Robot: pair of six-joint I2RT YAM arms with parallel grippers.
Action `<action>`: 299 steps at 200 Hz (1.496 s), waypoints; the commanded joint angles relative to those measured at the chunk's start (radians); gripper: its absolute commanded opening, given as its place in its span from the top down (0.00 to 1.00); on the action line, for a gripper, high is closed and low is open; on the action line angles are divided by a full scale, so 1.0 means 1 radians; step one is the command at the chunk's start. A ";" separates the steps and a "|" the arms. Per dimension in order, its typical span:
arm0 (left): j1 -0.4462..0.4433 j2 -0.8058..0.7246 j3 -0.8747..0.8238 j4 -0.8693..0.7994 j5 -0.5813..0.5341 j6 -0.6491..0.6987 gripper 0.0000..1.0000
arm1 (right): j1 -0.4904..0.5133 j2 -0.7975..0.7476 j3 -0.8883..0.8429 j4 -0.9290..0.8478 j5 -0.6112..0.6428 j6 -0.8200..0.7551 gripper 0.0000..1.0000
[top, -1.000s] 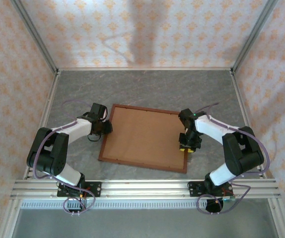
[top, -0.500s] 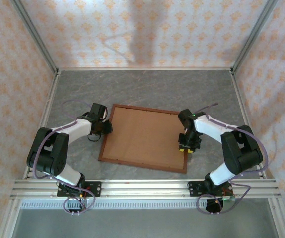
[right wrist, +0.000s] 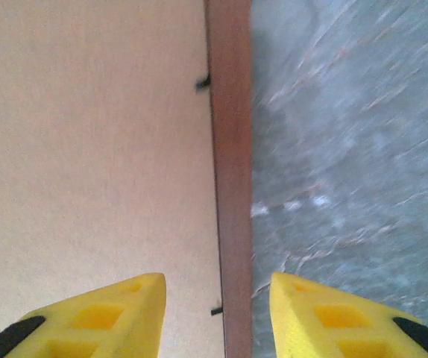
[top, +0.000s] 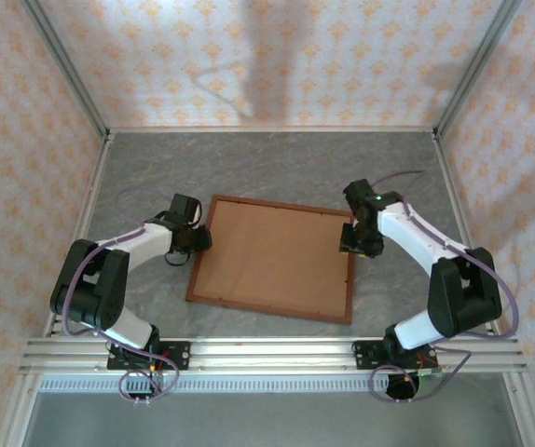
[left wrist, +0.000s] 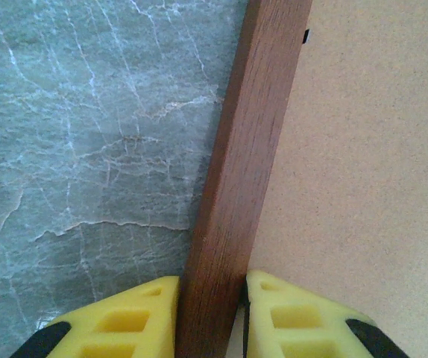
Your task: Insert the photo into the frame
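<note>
One rail each: left claw [left wrist: 210, 298] clamps the frame [left wrist: 251, 134] on its left moulding, likely steadying it; right claw [right wrist: 215, 287] straddles the right moulding, jaws apart, gripping nothing.

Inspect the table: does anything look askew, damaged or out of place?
The frame lies slightly skewed to the table edges, its brown backing board facing up. The left gripper clamps its left rail; the right gripper straddles the right rail, open. No damage or spill stands out.
</note>
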 commanded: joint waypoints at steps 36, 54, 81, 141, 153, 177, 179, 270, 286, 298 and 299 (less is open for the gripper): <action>-0.008 0.026 -0.051 -0.019 0.037 -0.025 0.76 | -0.066 0.118 0.012 0.111 -0.060 -0.030 0.54; -0.008 0.027 -0.049 -0.018 0.037 -0.023 0.76 | -0.065 0.162 0.005 0.136 -0.072 -0.033 0.54; -0.008 0.031 -0.049 -0.016 0.039 -0.023 0.76 | -0.067 0.191 -0.005 0.149 -0.034 -0.047 0.61; -0.010 0.024 -0.053 -0.010 0.058 -0.036 0.75 | -0.069 0.244 0.015 0.158 0.022 -0.074 0.74; -0.012 0.018 -0.058 -0.006 0.069 -0.046 0.75 | -0.069 0.250 0.031 0.151 0.040 -0.081 0.76; -0.045 -0.006 -0.079 0.007 0.079 -0.070 0.72 | -0.071 0.265 0.062 0.147 0.085 -0.088 0.77; -0.049 -0.008 -0.082 0.009 0.080 -0.073 0.72 | -0.070 0.266 0.065 0.147 0.089 -0.087 0.77; -0.087 -0.184 -0.113 -0.041 -0.018 -0.091 0.52 | -0.073 0.327 0.134 0.145 0.129 -0.113 0.78; -0.047 -0.204 -0.107 -0.041 0.005 -0.080 0.49 | -0.079 0.330 0.134 0.147 0.129 -0.114 0.78; -0.016 -0.223 -0.107 -0.034 0.019 -0.073 0.47 | -0.079 0.330 0.133 0.146 0.127 -0.113 0.78; -0.014 -0.226 -0.107 -0.034 0.020 -0.072 0.47 | -0.079 0.330 0.133 0.146 0.127 -0.113 0.78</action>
